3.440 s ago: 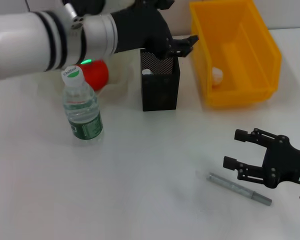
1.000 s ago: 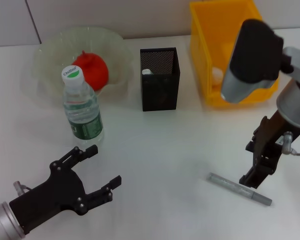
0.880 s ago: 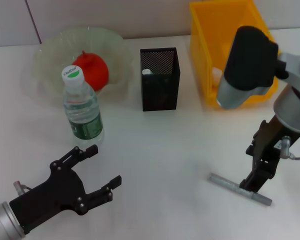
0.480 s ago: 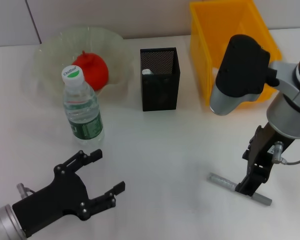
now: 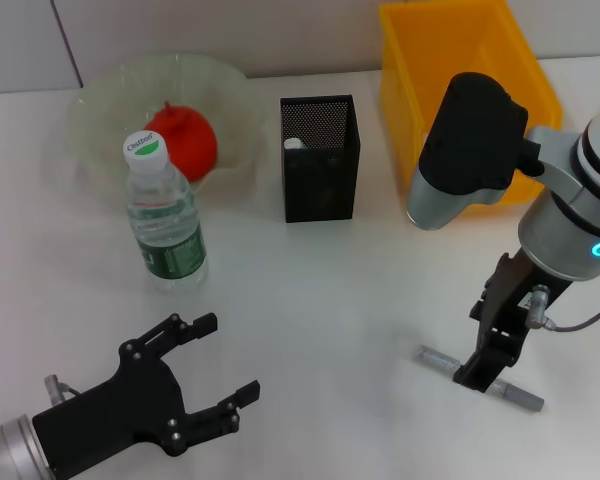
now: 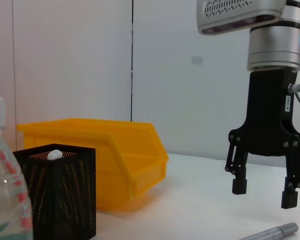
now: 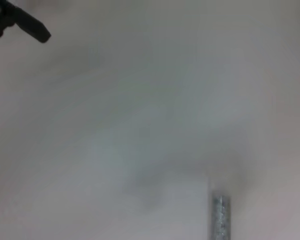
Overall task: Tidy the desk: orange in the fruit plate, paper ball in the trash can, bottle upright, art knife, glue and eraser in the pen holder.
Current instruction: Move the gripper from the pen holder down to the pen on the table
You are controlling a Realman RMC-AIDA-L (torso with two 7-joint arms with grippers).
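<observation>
While the art knife (image 5: 478, 378) lies flat on the white desk (image 5: 320, 300), well in front of the pen holder (image 5: 320, 158) and to its right, our right gripper (image 5: 485, 370) hangs straight over the knife's middle with its jaws parted and nothing between them; the left wrist view shows the two fingertips just above the silvery shaft, not yet touching it. To do this step well, we judge that we should drop vertically, keep the fingers straddling the shaft across its length, and close at mid-length so the knife lifts level instead of pivoting. It is a slim, metallic grey stick, smooth and probably slippery, so a firm pinch low on the pads looks wise.

The pen holder is a black mesh box, square and upright, with something small and white already showing at its rim. Left of it stands the bottle (image 5: 165, 215), clear plastic with a green label, upright. Behind the bottle the orange (image 5: 182, 140) sits in the glassy fruit plate (image 5: 90, 125). Right of the pen holder is the yellow trash can (image 5: 420, 120). Our left gripper (image 5: 208, 372) idles well in front of the bottle, fingers spread, empty.
</observation>
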